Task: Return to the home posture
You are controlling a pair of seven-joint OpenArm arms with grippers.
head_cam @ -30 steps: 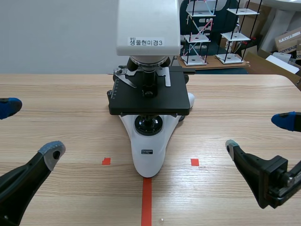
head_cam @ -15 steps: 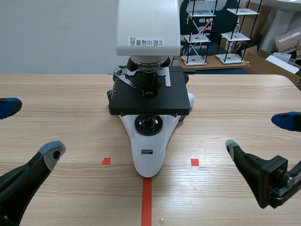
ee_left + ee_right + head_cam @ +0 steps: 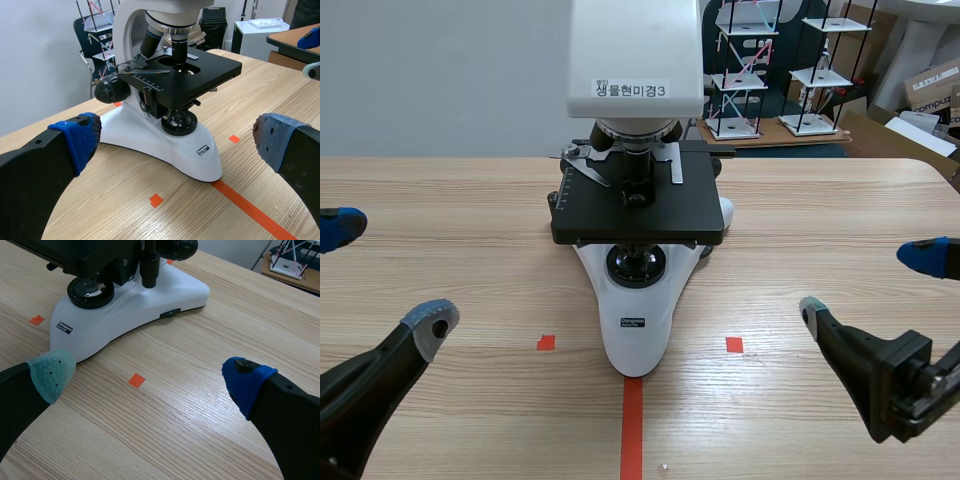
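The left gripper [image 3: 385,275] is hovering low over the wooden table [image 3: 840,200]. Its 2 fingers are spread wide and are holding nothing. In the left wrist view, its blue pad [image 3: 77,137] and grey-blue pad [image 3: 272,145] are framing the microscope's base and small orange squares [image 3: 156,200].

The right gripper [image 3: 868,284] is hanging at a matching height on the other side. It too is gaping fully open and is carrying nothing. In its wrist view, the grey-green pad [image 3: 52,375] and the blue pad [image 3: 247,382] are standing well apart. Another orange square [image 3: 136,380] is lying between them, slightly ahead.

The white microscope [image 3: 635,310] is standing on the table between the 2 grippers and ahead of both, touching neither. Seen from the left gripper, its rounded base is sitting ahead, with the black stage [image 3: 192,75] rising beyond it. Seen from the right gripper, the base is lying ahead and off toward the grey-green pad's side. An orange tape line [image 3: 632,430] is running from the tip of the base back toward the robot, midway between the grippers. A paper label [image 3: 632,90] in Korean script is showing on the microscope's head. Beyond the table, wire rack models [image 3: 740,70] and a cardboard box [image 3: 932,88] are sitting in the background.
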